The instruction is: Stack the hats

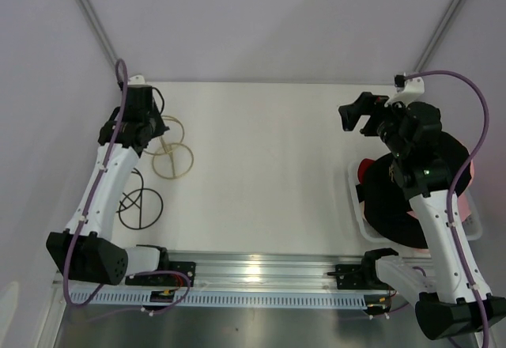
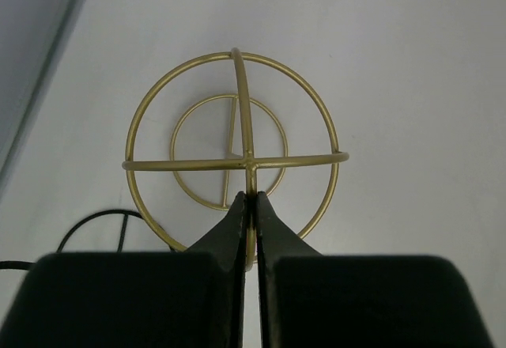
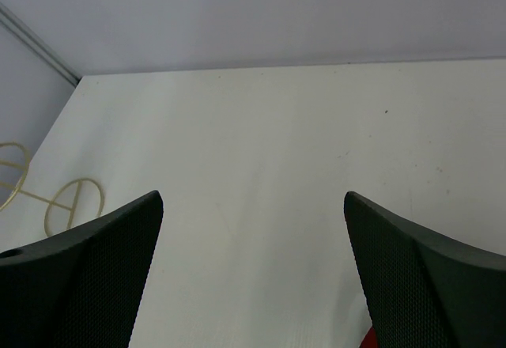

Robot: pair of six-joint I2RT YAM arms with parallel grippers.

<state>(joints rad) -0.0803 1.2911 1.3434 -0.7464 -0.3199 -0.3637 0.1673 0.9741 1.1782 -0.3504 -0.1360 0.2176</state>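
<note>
The hats lie piled in a white mesh basket (image 1: 353,175) at the right edge. A black hat (image 1: 391,209) is on top, with a red one (image 1: 368,170) and a pink one (image 1: 472,175) showing under it. My right arm hides part of the pile. My right gripper (image 1: 360,115) (image 3: 253,198) is open and empty, up over the table, beyond the basket. A sliver of the red hat (image 3: 368,338) shows by its right finger. My left gripper (image 1: 160,136) (image 2: 251,198) is at the far left, shut on a wire of the gold wire stand (image 2: 235,158).
The gold wire stand (image 1: 174,160) stands at the left of the white table and shows faintly in the right wrist view (image 3: 75,202). A black wire stand (image 1: 141,206) stands nearer the front left. Grey walls close the back and sides.
</note>
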